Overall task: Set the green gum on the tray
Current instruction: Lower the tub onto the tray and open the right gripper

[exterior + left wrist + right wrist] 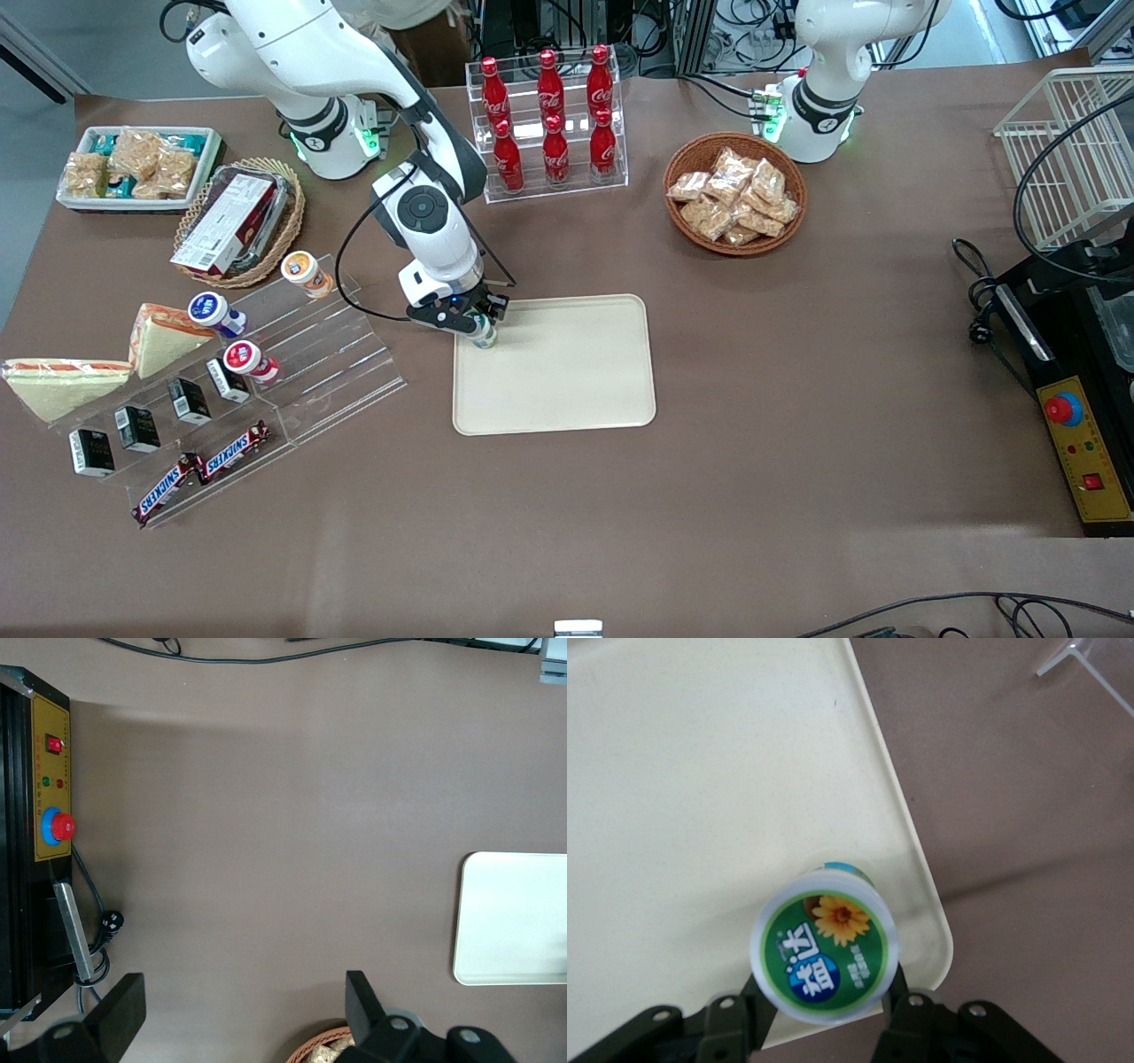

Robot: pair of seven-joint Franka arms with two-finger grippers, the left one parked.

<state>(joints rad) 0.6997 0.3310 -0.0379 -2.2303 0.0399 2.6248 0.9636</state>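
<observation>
The green gum (824,952) is a small white bottle whose green lid carries a flower picture. My right gripper (826,985) is shut on it, one finger on each side of the lid. In the front view the gripper (477,321) hangs low over the corner of the cream tray (567,381) nearest the working arm's base. The gum (484,338) pokes out below the fingers, at or just above the tray surface (700,771). Contact with the tray cannot be made out.
A clear stepped rack (337,354) beside the tray holds an orange-lidded bottle (306,272), a blue-lidded one (213,311) and a red-lidded one (248,359). A cola bottle rack (549,115) and a snack basket (733,193) stand farther from the front camera.
</observation>
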